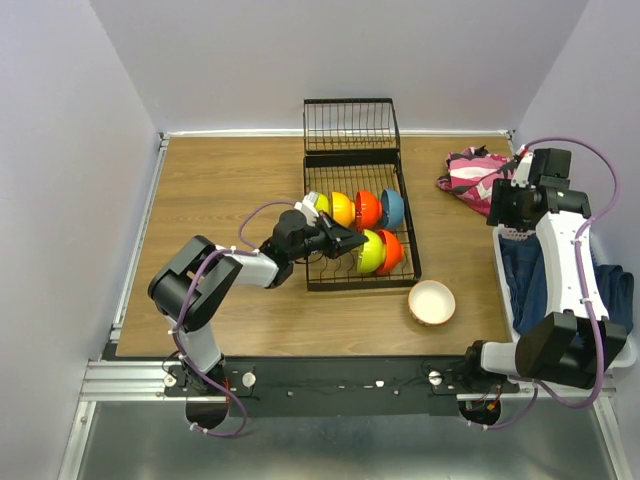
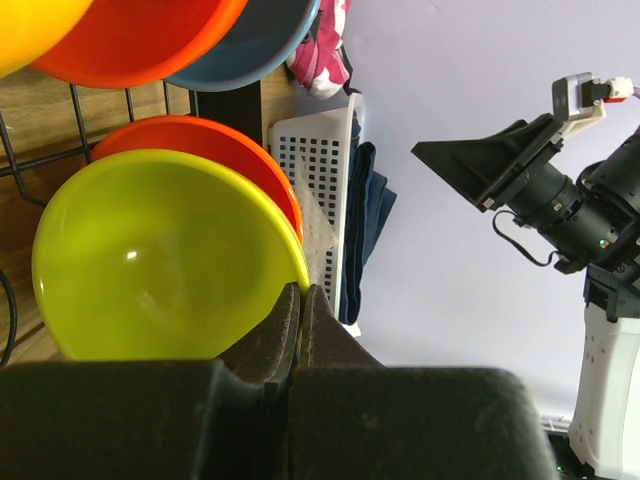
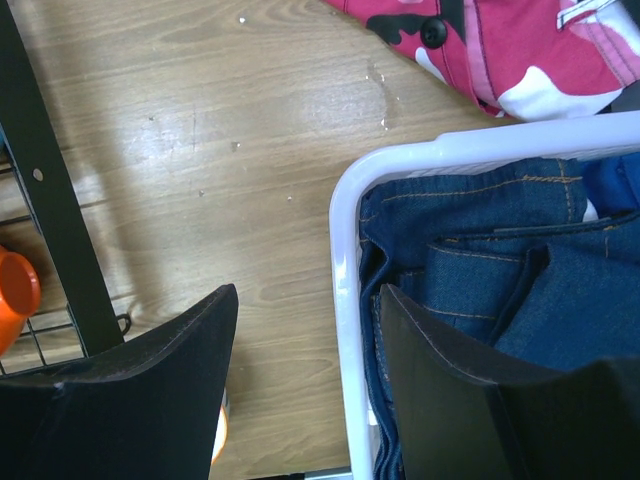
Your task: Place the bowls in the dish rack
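The black wire dish rack point(image 1: 315, 273) stands mid-table with several bowls on edge in its tines: yellow point(image 1: 342, 208), red-orange point(image 1: 368, 209) and blue point(image 1: 391, 208) in the back row, lime green point(image 1: 371, 251) and another red-orange point(image 1: 390, 251) in the front row. My left gripper point(image 1: 349, 243) is shut on the rim of the lime green bowl point(image 2: 160, 260), a sliver of which shows between its fingers point(image 2: 300, 290). One pale bowl point(image 1: 432, 302) sits upright on the table right of the rack. My right gripper point(image 3: 305, 300) hangs open, holding nothing, over the laundry basket's rim.
A white laundry basket point(image 3: 345, 260) of blue jeans point(image 3: 480, 260) stands at the right table edge. A pink patterned garment point(image 1: 470, 170) lies behind it. The rack's taller basket section point(image 1: 350, 125) is at the far end.
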You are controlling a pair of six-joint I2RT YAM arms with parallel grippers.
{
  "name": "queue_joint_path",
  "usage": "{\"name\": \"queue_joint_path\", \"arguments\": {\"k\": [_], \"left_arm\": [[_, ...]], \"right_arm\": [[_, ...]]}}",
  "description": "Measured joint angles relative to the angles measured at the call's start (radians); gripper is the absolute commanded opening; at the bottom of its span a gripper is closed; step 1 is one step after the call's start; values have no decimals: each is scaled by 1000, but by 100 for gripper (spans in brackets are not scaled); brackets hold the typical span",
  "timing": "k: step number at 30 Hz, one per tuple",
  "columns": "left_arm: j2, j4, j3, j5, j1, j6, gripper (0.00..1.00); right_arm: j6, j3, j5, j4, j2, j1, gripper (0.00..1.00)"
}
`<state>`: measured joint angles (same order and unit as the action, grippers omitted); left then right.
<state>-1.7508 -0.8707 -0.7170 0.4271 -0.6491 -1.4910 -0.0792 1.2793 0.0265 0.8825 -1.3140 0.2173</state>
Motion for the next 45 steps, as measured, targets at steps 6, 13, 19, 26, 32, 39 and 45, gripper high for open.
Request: {"name": "queue_joint_path", "arguments": {"k": [6,13,19,26,32,39,45], "left_arm": [[0,5,8,0,8,-7,35],[13,63,25,-1,19,2,57],[74,129,43,-2,32,38,66],[219,249,74,-35,54,144,74],[344,430,92,-54,63,284,75],[494,644,58,-9,74,606,65],[465,863,-259,220,-75,1166,63]], "right_arm": [[0,-19,0,-2,0,0,67],[0,-19,0,-4,0,0,67],[0,-18,0,-5,0,0,67],[1,-18,1,-5,6,0,67],[1,-10,1,-5,33,0,67],[6,-7,1,-6,66,0,67],[19,-7,2,-18,120,1,67]]}}
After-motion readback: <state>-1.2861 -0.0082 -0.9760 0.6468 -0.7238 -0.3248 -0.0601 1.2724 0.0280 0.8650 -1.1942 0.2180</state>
